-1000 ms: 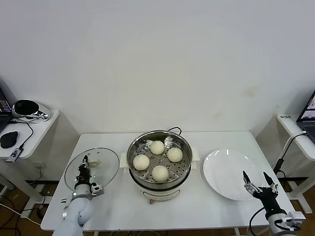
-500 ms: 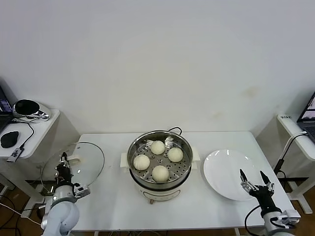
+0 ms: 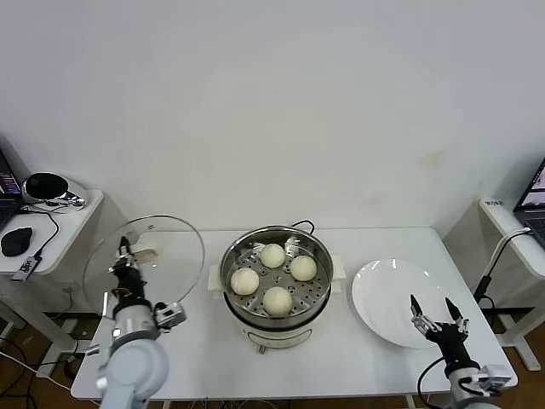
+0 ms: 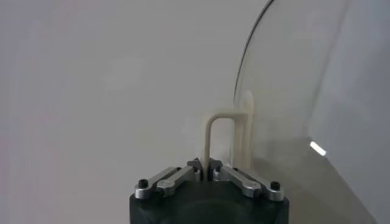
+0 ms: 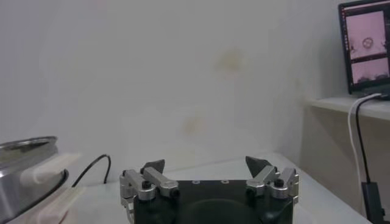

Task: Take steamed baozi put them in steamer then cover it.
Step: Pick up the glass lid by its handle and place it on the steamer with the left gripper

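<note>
Item 1, my left gripper (image 3: 126, 256): clamped on the cream handle (image 4: 222, 137) of the lid (image 3: 145, 260), off the left side of the steamer. In the left wrist view the jaws pinch one leg of the handle; my own gripper body hides the point of contact below.

Item 2, lid: clear glass with a metal rim, held up off the table (image 3: 204, 358) and tilted, its far edge raised against the wall. The left wrist view shows only one curved stretch of the rim; the rest is cut off by the edge of the view.

Item 3, steamer (image 3: 277, 285): centre of the table, uncovered, on a white base. Its lower front is partly hidden by its own rim.

Item 4, 4 buns (image 3: 278, 300): all on the perforated tray inside the steamer, set apart from one another.

Item 5, my right gripper (image 3: 438, 322): jaws spread wide, holding nothing, low at the near right, over the near edge of the plate (image 3: 392, 298). Its arm is cut off by the bottom edge of the head view.

Item 6, plate: white, bare, to the right of the steamer.

Item 7, right wrist view: only part of the steamer shows at one side, with its rim, metal wall and cream handles.
</note>
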